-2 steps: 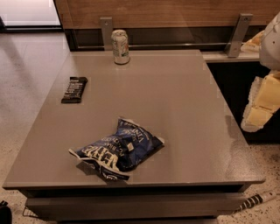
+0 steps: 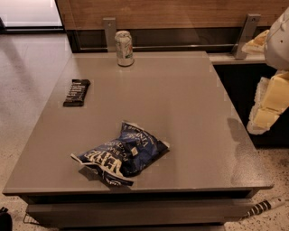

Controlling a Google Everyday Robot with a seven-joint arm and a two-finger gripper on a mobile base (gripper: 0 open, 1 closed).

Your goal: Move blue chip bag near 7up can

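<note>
Single camera view across a grey, smooth, rectangular bench. The cream-and-yellow end effector hangs beyond the bench's right edge, at about 3 o'clock from the bench centre, below a white rounded arm segment at the upper right. The end effector is released. It stands apart from the bench top and from each item lying on it.

The dark blue glossy foil chip bag, crumpled, with white lettering and white edges, lies flat near the front edge at about 7 o'clock from the bench centre. From the end effector it lies at roughly 8 o'clock, well apart, with bare bench surface between them.

The white-silver 7up drink can, with green and red marks and a metal top, stands upright at the far edge, at about 11 o'clock from the bench centre and near 12 o'clock from the bag, well apart from it. A flat black bar with white print lies near the left edge at about 10 o'clock, between can and bag but off to the left.

Behind the bench runs a brown wooden wall panel with two grey metal brackets. A speckled floor surrounds the bench.
</note>
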